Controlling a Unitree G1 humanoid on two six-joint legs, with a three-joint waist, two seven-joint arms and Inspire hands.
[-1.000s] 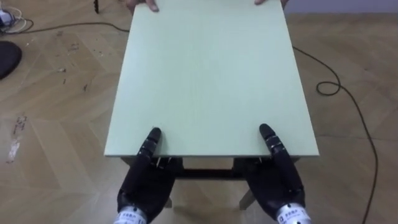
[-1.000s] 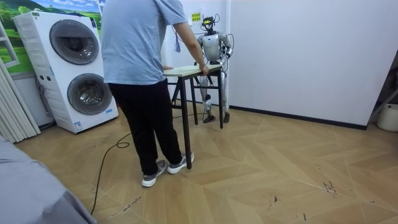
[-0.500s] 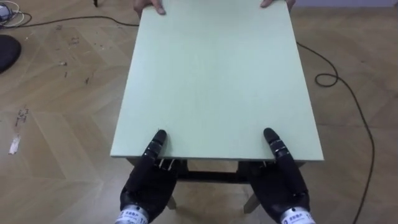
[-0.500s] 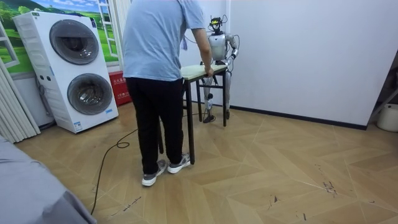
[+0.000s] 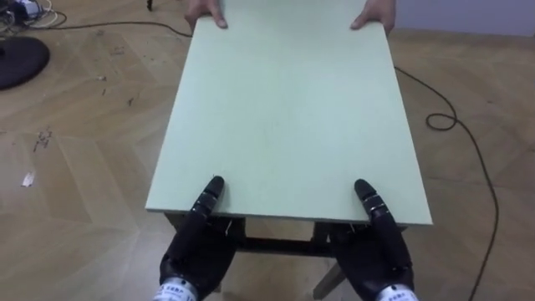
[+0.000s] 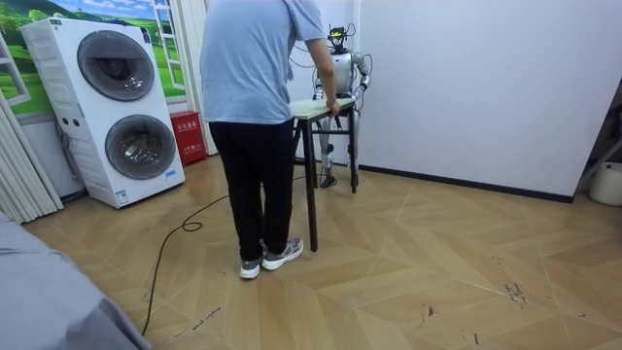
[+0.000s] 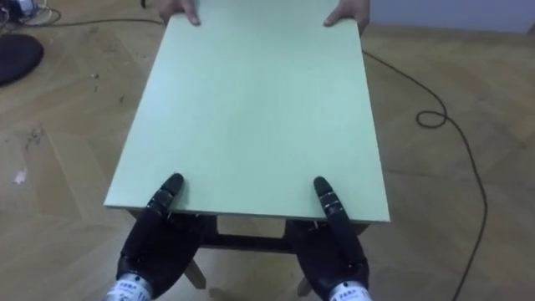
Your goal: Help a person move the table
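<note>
- Hands, in the left eye view: the left hand (image 5: pixel 194 251) comes up from the lower left. The right hand (image 5: pixel 378 255) comes up from the lower right. Each one is at the near edge of the table (image 5: pixel 288 109), one by each near corner.
- Each hand has one dark tip lying on top of the table. The rest of the hand sits under the edge, so I cannot tell how tight either one holds.
- The table top is pale green, flat and bare. It runs away from the robot over a brown wood floor (image 5: pixel 75 167).
- At the far edge, the person's hands (image 5: pixel 205 12) hold the two far corners.
- A dark round foot (image 5: pixel 21 60) lies on the floor at the upper left, well apart from the table.
- In the room view, the person (image 6: pixel 258 97) stands with their back to the camera at one end of the table. The robot stands at the other end, close to the white wall (image 6: pixel 466 87).
- Two washing machines (image 6: pixel 117 97), one on top of the other, stand on the room view's left, apart from the table. A red box (image 6: pixel 185 136) sits beside them.
- In the right eye view, a dark frame (image 7: pixel 247 242) shows under the near edge, between the two hands.
</note>
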